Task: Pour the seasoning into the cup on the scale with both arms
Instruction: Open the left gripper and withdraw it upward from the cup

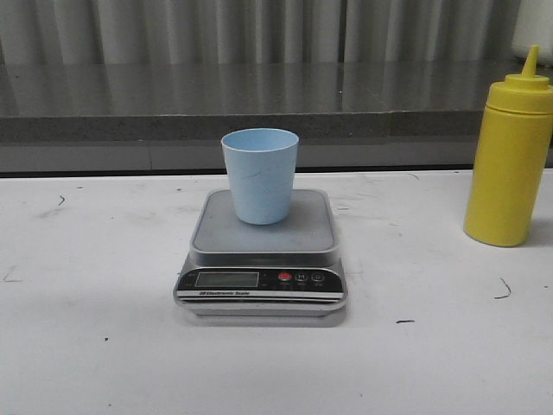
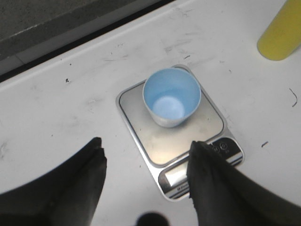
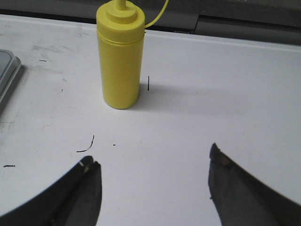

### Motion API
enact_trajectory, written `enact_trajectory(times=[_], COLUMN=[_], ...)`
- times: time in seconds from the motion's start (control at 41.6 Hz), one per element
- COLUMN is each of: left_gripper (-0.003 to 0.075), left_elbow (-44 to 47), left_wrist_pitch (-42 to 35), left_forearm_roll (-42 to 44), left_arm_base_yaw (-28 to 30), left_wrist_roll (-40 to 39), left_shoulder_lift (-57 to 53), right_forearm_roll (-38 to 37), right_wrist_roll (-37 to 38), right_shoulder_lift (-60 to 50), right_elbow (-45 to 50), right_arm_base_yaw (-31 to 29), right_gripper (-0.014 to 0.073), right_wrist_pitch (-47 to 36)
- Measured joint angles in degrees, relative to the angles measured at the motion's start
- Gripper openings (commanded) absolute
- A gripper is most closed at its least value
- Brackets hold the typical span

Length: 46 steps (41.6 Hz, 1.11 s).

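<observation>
The light blue cup (image 1: pixel 259 175) stands upright and empty on the steel platform of the silver scale (image 1: pixel 261 259) at the table's middle. The yellow seasoning bottle (image 1: pixel 510 151) stands upright at the far right. Neither gripper shows in the front view. In the left wrist view my left gripper (image 2: pixel 146 148) is open and empty, held above the table near the scale's (image 2: pixel 197 141) front, with the cup (image 2: pixel 171 96) beyond it. In the right wrist view my right gripper (image 3: pixel 153 157) is open and empty, short of the bottle (image 3: pixel 120 56).
A grey ledge (image 1: pixel 259 112) runs behind the white table (image 1: pixel 104 346). Small dark marks dot the tabletop. The scale's edge (image 3: pixel 7 75) shows beside the bottle in the right wrist view.
</observation>
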Motion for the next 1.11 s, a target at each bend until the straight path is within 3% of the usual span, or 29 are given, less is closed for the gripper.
enact_trajectory(times=[0.553, 1.107], left_gripper=[0.0385, 0.0385], left_elbow=[28.97, 31.28], left_wrist_pitch=[-5.51, -6.12], left_forearm_roll=[-11.08, -11.13], left_arm_base_yaw=[0.00, 0.00], left_wrist_roll=[0.39, 0.39], left_shoulder_lift=[-30.45, -33.28], right_forearm_roll=[0.00, 0.00], right_wrist_roll=[0.00, 0.00], right_shoulder_lift=[0.00, 0.00], right_elbow=[0.00, 0.00], right_arm_base_yaw=[0.00, 0.00], right_gripper=[0.0509, 0.0509], right_wrist_pitch=[0.00, 0.00])
